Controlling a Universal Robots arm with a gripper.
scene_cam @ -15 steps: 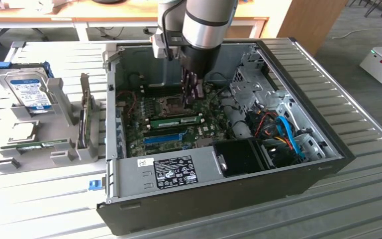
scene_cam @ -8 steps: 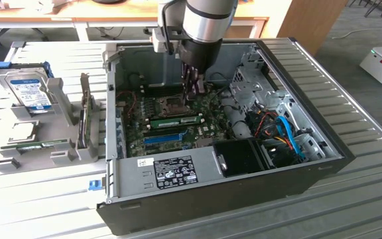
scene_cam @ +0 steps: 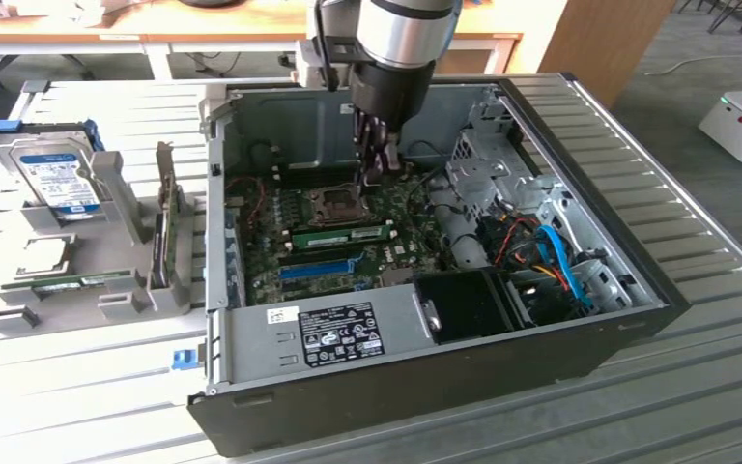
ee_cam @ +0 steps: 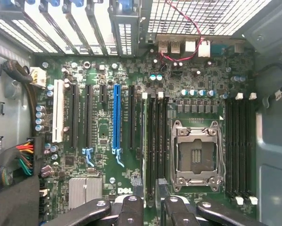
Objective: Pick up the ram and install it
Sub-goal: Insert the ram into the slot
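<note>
Ram [scene_cam: 343,235] stands on edge in a slot of the motherboard [scene_cam: 404,217], just beside the empty processor socket [scene_cam: 339,203]. Both sit inside the open computer case [scene_cam: 385,396], which lies in the middle of the desk [scene_cam: 694,387]. We see the hand [scene_cam: 374,166] hanging above the board near the socket, nearly closed and pinching nothing. In the wrist view its fingers [ee_cam: 131,212] straddle the memory slots. Toward the desk's edge at the exterior view's left, a gray holder [scene_cam: 113,304] carries another green stick [scene_cam: 81,282] and a hard drive [scene_cam: 55,174].
</note>
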